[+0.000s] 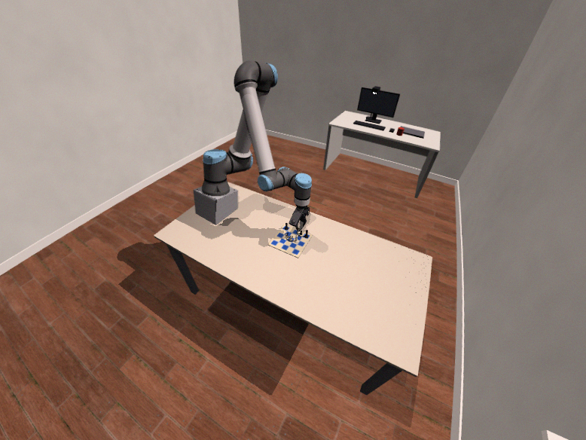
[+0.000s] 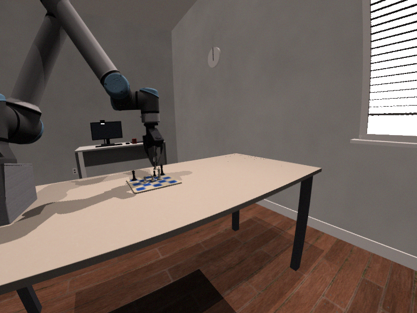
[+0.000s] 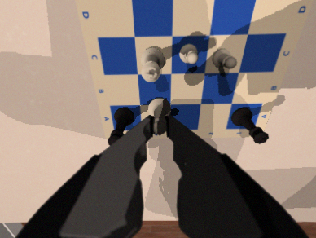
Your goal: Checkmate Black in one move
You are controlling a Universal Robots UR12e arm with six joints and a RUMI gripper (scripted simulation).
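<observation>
A small blue-and-cream chessboard (image 1: 294, 249) (image 2: 141, 190) (image 3: 90, 37) lies on the table. My gripper (image 1: 297, 228) (image 2: 155, 165) (image 3: 160, 116) points straight down over the board's A row and is shut on a white piece (image 3: 159, 107). It holds the piece upright, low over the second square from the left in the wrist view. A black piece (image 3: 122, 118) (image 2: 134, 174) stands just left of it on the A row. Another black piece (image 3: 244, 119) (image 2: 162, 169) stands at the A row's other end. Three white pieces (image 3: 151, 61) (image 3: 190, 54) (image 3: 224, 59) stand on the C row.
The board sits on a long beige table (image 1: 359, 293) (image 2: 215, 192). The arm's grey base block (image 1: 215, 204) stands at the table's far corner. A white desk (image 1: 383, 135) with a monitor stands by the back wall.
</observation>
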